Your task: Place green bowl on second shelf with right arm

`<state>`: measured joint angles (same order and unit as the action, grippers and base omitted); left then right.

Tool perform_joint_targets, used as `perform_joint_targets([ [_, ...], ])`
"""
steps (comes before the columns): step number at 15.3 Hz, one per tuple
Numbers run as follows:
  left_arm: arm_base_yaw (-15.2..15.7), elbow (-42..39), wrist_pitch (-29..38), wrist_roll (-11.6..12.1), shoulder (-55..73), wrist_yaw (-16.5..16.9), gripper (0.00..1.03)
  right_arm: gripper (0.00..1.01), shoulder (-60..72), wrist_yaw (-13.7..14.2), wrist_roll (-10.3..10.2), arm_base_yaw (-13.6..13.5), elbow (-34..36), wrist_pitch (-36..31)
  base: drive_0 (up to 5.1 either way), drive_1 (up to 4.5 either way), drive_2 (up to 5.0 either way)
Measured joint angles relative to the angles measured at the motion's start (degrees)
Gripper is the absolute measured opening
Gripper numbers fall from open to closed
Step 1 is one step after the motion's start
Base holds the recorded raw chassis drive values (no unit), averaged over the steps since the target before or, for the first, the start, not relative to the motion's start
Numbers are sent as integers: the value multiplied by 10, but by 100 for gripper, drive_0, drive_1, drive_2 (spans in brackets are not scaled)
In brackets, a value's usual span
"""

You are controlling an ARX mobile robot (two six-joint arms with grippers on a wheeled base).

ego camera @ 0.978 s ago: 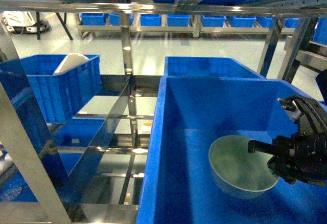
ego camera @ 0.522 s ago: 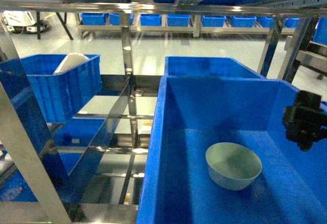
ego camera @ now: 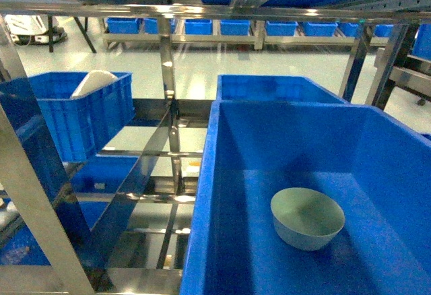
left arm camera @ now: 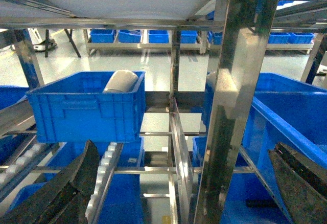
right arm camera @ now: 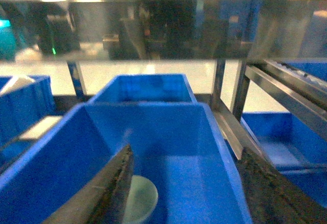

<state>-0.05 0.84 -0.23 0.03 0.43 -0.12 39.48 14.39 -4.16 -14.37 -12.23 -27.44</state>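
The pale green bowl (ego camera: 307,217) stands upright on the floor of a big blue bin (ego camera: 214,194) that rests on the second shelf (ego camera: 168,197) of the steel rack. No arm shows in the head view. Seen from the right wrist, the green bowl (right arm camera: 140,199) sits low in the bin, partly behind the left finger (right arm camera: 104,196). My right gripper (right arm camera: 186,183) hangs open above the bin, clear of the bowl, with nothing in it. My left gripper (left arm camera: 181,183) is open and empty, facing the rack's steel upright (left arm camera: 230,111).
A second blue bin (ego camera: 276,87) stands behind the first. Another blue bin (ego camera: 81,116) on the left holds a white rounded dish (ego camera: 93,83). Steel posts (ego camera: 167,59) and a top rail (ego camera: 202,9) frame the shelf. More bins line the far wall.
One second ago my right gripper was at the bowl's right rim inside the bin. It let go and pulled back to the right, out of the head view. The bowl settled slightly left.
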Motion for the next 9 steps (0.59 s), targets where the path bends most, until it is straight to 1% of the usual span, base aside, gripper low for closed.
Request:
perform_joint_targets([
  [1,0,0,0,0,0,0,98,57,-11,-14,15,16,23,10,0,0,0],
  [2,0,0,0,0,0,1,98,43,-35,-31,27,34,38,13,0,0,0],
  [3,0,0,0,0,0,0,98,31,-57,-43,29,45,43,15,0,0,0],
  [5,0,0,0,0,0,1,98,6,-94,-68,35,68,62,34,0,0,0],
  [6,0,0,0,0,0,1,98,2,-110,-76,38,78,74,46,0,0,0],
  [7,0,0,0,0,0,1,98,2,-130,-104,38,98,82,60,0,0,0],
  [8,0,0,0,0,0,1,98,2,-150,-137,38,140,86,66,0,0,0],
  [9,0,0,0,0,0,0,98,2,-166,-137,38,148,89,77,0,0,0],
])
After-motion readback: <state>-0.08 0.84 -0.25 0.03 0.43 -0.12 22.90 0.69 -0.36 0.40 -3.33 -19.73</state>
